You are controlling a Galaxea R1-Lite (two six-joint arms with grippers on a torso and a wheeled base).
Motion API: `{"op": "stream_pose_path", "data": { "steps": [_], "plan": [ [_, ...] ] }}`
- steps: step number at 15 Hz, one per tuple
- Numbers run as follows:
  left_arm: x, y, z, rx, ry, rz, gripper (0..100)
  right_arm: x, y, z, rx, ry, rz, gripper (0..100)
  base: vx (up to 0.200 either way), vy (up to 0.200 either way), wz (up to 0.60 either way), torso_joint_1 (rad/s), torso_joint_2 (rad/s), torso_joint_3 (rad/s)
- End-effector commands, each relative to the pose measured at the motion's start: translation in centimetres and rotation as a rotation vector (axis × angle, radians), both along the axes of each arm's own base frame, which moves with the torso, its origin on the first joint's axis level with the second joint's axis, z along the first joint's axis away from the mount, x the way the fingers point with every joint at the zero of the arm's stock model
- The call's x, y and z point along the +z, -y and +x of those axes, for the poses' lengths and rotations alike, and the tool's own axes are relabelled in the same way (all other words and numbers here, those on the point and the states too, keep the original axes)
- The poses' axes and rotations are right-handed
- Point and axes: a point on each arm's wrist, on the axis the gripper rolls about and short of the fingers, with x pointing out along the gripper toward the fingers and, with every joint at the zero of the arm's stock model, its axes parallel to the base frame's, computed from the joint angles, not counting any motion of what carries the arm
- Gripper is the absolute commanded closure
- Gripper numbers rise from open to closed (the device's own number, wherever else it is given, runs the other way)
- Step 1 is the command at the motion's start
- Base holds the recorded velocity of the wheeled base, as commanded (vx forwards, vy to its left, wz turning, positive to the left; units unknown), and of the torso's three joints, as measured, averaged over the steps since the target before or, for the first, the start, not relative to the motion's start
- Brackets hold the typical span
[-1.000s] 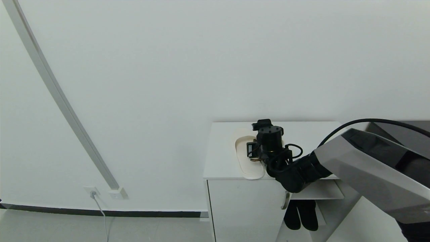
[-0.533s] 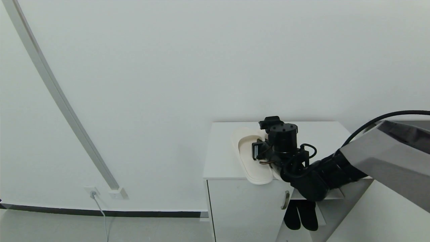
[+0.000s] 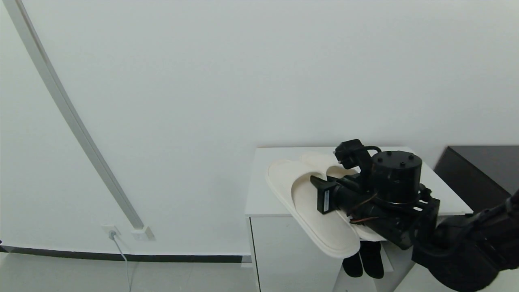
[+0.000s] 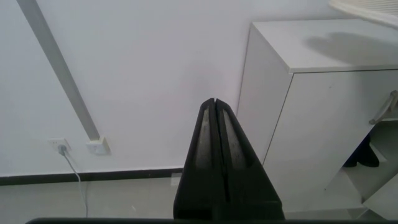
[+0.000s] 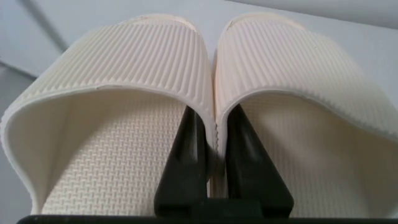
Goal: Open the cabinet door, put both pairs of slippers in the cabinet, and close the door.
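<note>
Right gripper: the right gripper (image 5: 214, 134) is closed on the pair of white slippers (image 3: 320, 211). Its two black fingers (image 5: 186, 162) go into the openings of the two slippers and pinch their touching inner walls together.
White slippers: they lie side by side, soles down, and tilt so that the heel ends are lower. The toe ends are above the cabinet top (image 3: 263, 190), and the heel ends hang out past its front edge. In the left wrist view a shadow lies on the top under them, so they seem to be raised off it.
Left gripper: the left gripper (image 4: 214, 155) is closed with nothing between its fingers. It is low, well apart from the cabinet, and points at the wall beside it.
Cabinet: the white cabinet (image 3: 292, 255) stands against the wall. Its left door (image 4: 311, 137) with the handle (image 4: 387, 107) is closed, and the right side is open.
Black slippers: the black slippers (image 3: 363, 261) are inside the open right side, in the lower compartment under a shelf.
Wall: a wall socket (image 3: 110, 232) with a cable plugged in sits low on the wall. A grey strip (image 3: 73, 117) runs up slantwise from beside it.
</note>
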Motion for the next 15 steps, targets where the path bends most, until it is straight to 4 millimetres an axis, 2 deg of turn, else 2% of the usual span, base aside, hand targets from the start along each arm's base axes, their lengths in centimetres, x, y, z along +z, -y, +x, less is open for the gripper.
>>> {"op": "stream_pose_path", "data": {
  "steps": [1, 10, 15],
  "plan": [
    [0.0, 0.0, 0.01, 0.001, -0.001, 0.0, 100, 2.0, 1.39, -2.36, 0.054, 0.046, 0.018, 100, 0.0, 0.0, 0.0, 0.0, 0.0, 0.0],
    [0.0, 0.0, 0.01, 0.001, -0.001, -0.002, 100, 1.11, 2.09, -2.9, 0.123, 0.064, -0.027, 100, 0.0, 0.0, 0.0, 0.0, 0.0, 0.0],
    [0.02, 0.0, 0.01, 0.001, 0.0, -0.005, 100, 1.15, 2.11, -2.86, 0.12, 0.065, -0.027, 100, -0.2, 0.0, 0.0, 0.004, 0.0, 0.012]
  ]
}}
